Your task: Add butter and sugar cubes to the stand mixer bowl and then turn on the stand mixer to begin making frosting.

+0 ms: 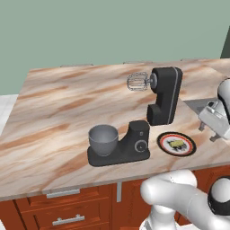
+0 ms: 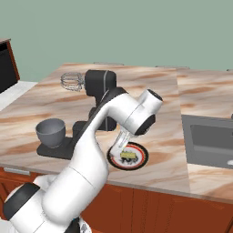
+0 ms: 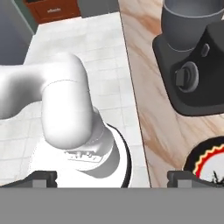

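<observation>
Left base view shows the stand mixer (image 1: 134, 130) on the marble surface (image 1: 58, 108), its head tipped back with the whisk (image 1: 137, 82) raised clear. The bowl (image 1: 103, 139) sits on the mixer's flat base, and its inside looks empty as far as this angle shows. Just to the right of the mixer, near the front edge, lies a dark plate (image 1: 162, 137) with a red rim, and on it rests the pale-yellow butter (image 1: 178, 144), with darker bits beside it; the sugar cubes are too small to pick out for certain.

In the right base view the arm bends down over the plate. The tool (image 3: 112, 177) stands wide with nothing between its tips, as the hand view shows, looking along the surface edge toward the mixer's dial (image 3: 187, 77).

Judged from this, nothing has gone into the bowl yet. Butter, sugar and the turn of the dial all appear to be left, and the first pick-up looks about to begin.
</observation>
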Motion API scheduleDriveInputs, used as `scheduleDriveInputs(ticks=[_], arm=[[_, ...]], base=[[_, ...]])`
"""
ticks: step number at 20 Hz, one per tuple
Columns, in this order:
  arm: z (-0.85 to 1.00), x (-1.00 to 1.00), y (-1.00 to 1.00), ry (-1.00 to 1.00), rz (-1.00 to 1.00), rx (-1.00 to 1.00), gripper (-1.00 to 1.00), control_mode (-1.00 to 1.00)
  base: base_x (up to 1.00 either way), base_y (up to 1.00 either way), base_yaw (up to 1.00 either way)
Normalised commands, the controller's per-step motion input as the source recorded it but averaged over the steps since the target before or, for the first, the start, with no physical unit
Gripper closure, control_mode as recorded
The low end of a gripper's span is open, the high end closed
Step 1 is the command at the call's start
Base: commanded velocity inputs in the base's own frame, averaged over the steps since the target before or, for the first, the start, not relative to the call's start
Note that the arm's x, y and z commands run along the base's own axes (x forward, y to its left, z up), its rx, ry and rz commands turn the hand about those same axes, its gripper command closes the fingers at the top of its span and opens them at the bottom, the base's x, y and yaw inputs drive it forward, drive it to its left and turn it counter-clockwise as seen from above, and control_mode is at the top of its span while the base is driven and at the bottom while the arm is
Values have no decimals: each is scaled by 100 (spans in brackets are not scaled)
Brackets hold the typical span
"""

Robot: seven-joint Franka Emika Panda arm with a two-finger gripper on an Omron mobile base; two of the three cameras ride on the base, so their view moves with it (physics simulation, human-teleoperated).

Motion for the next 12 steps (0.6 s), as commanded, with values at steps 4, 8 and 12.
scheduleDriveInputs(ticks=[4, 8, 12], arm=[[-33, 45, 0, -3, 27, 8, -100, -100], [-38, 20, 0, -10, 10, 10, -100, -100], [-32, 10, 0, -19, 0, 8, -100, -100]], base=[[0, 0, 0], [0, 0, 0], [0, 0, 0]])
